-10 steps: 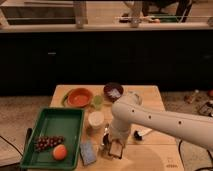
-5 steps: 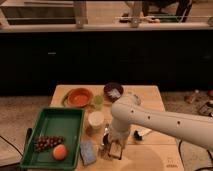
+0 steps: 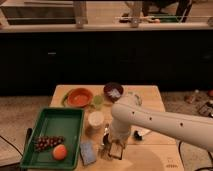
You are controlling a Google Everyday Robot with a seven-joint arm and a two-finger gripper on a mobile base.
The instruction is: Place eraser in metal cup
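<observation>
The eraser (image 3: 116, 149), a small pale tan block, is near the table's front edge. My gripper (image 3: 114, 150) points straight down from the white arm (image 3: 160, 122) and is shut above it, well clear of the table top. The metal cup (image 3: 105, 137), small and shiny, stands just to the left of and behind the gripper, partly hidden by the arm's wrist.
A blue-grey pad (image 3: 88, 152) lies left of the gripper. A white cup (image 3: 95, 119), a pale green cup (image 3: 98, 101), an orange bowl (image 3: 79, 96) and a dark bowl (image 3: 113, 91) stand behind. A green tray (image 3: 55, 120) holds grapes (image 3: 47, 142) and an orange (image 3: 59, 152).
</observation>
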